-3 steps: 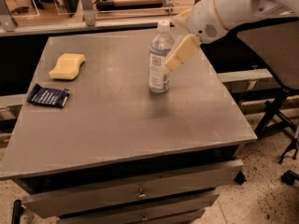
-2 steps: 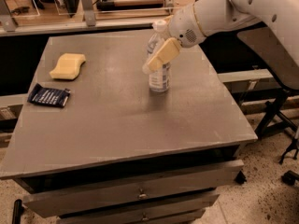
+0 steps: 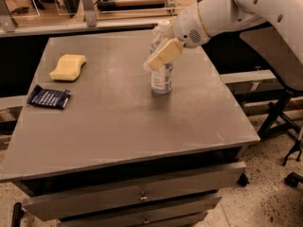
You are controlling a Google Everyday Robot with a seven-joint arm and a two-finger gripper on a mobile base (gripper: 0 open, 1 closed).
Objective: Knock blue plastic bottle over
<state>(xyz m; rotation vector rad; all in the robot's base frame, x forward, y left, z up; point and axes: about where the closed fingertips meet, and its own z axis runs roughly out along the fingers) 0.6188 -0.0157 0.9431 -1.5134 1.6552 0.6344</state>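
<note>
Grey metal makes up the table point(image 3: 118, 131), seen from the front by the one camera, with drawers point(image 3: 142, 195) below its top. The blue plastic bottle point(image 3: 162, 78) stands on its base towards the far right part of the tabletop, roughly upright, its white cap point(image 3: 163, 25) at the top and its printed label facing the camera. The white arm point(image 3: 232, 8) reaches in from the upper right, and the gripper point(image 3: 161, 56) lies slantwise across the bottle's upper half, its tan pad in front of the upper body and not yet closed on it. The gripper is still mostly open and is closing. Well apart, near the left edge, lies a yellow sponge point(image 3: 68, 66), and just in front of it a dark blue packet point(image 3: 49, 97) lies flat.
</note>
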